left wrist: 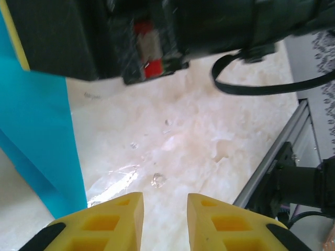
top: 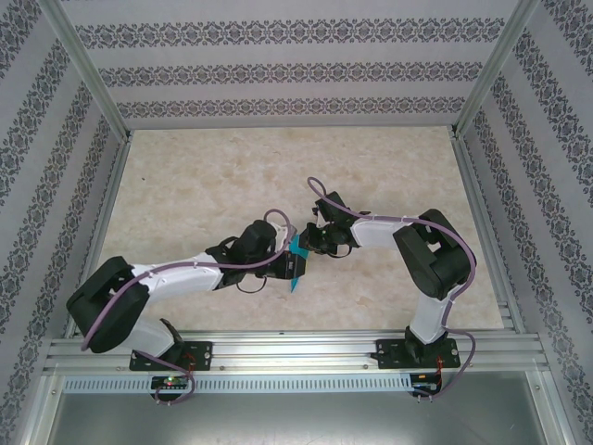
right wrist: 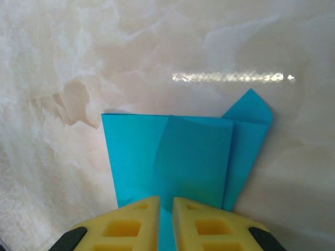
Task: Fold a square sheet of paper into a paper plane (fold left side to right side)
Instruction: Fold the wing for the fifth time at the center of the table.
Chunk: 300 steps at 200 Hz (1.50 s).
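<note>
Right pincer is part open over folded teal sheet.

Far table open; right end effector and folded paper crowd the left end effector's front

Teal paper cut off by the left wrist view's left edge, its near edge hidden behind the right gripper at the right wrist view's bottom centre, blurred dark housing across the left wrist view's top
</note>
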### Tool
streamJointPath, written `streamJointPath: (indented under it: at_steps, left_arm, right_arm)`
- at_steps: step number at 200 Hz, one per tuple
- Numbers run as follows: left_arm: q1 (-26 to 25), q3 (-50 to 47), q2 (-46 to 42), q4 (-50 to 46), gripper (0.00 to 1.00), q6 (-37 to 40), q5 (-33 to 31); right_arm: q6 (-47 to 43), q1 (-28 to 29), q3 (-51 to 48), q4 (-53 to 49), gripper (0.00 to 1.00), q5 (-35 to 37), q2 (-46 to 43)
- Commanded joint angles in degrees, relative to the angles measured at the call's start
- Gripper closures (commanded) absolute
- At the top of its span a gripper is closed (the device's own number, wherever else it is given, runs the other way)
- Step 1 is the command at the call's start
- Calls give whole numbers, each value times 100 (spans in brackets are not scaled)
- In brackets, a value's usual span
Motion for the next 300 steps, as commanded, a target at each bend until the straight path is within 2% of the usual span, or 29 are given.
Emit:
streamJointPath:
  at_steps: [1,90,183,262,300]
  left_arm:
    - [-104,-118,251,189,71,-184,-81]
    - [-240,-206,989,225,72,-158,-277]
    - [-447,-482,1056,209,73,-318,-422]
    - [-554,-583,1146,139,76,-356,-458]
    - [-571,-553,1192,131,79,-373,-474]
  right_arm:
    - [-104,28,-21,-319,83,351,314]
    - [-117,29,-8,-326,83,336,340]
    - [-234,5,92,-395,82,285,308]
    - [-137,-112,-206,-96,83,16,-811]
    - [353,73,-901,316,93,-119,-1180]
